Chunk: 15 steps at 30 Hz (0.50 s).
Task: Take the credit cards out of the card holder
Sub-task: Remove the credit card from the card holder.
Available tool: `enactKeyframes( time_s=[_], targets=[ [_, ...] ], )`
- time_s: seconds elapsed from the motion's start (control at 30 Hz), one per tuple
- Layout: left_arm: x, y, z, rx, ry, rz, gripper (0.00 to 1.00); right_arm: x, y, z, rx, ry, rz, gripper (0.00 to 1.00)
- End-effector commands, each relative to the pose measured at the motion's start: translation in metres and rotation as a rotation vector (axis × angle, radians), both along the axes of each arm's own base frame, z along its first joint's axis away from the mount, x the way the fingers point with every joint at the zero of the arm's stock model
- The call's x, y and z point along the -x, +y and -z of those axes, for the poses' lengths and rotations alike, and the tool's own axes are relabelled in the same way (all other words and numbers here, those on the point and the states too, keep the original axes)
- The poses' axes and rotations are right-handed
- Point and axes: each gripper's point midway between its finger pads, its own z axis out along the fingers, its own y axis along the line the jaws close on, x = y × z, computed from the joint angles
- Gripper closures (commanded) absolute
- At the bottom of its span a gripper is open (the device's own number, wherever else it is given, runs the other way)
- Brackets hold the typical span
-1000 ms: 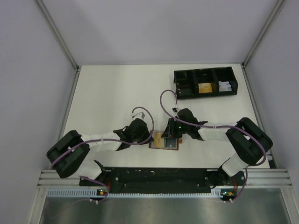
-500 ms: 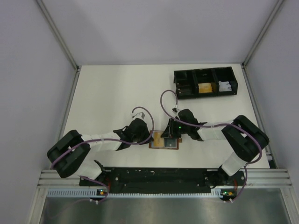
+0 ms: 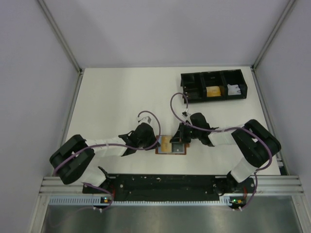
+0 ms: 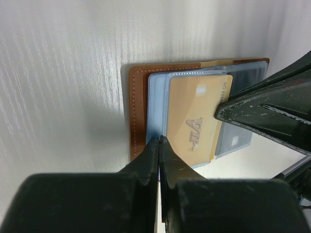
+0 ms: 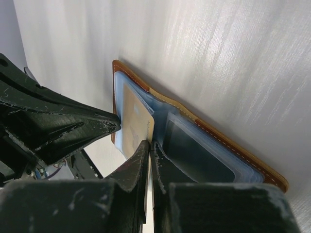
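Left gripper [image 3: 157, 143]: jaws pressed together, tip at 9 o'clock edge of card holder [image 3: 167, 146]. Card holder: open flat on worktop [image 3: 116, 97] toward 6 o'clock, gold card [image 4: 197, 121] still sleeved, none extracted yet. Right gripper [image 3: 180, 141]: jaws closed, at holder's 3 o'clock, tip against the card's edge; hold on it unconfirmed.

My left arm [image 3: 104, 148] and right arm [image 3: 224, 139] have black joints, white-wrapped links, purple cables [image 3: 146, 116] at each wrist's twelve o'clock, scuffed black fingers [image 4: 272, 111].
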Motion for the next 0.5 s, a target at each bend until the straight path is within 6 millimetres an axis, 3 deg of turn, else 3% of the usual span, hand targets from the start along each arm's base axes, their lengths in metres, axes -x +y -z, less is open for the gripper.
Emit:
enactKeyframes(
  time_s=[0.0,0.17,0.47],
  targets=[
    [0.012,0.025,0.023,-0.115,0.053,-0.022,1.0,-0.001,-0.007,0.002,0.011,-0.035,-0.03,1.0],
    [0.01,0.02,0.013,-0.075,0.031,-0.012,1.0,-0.003,-0.007,0.0,0.012,-0.046,-0.058,1.0],
    [0.008,-0.03,-0.056,0.194,-0.1,0.163,0.88,-0.005,0.006,-0.005,-0.032,-0.06,-0.145,1.0]
  ],
)
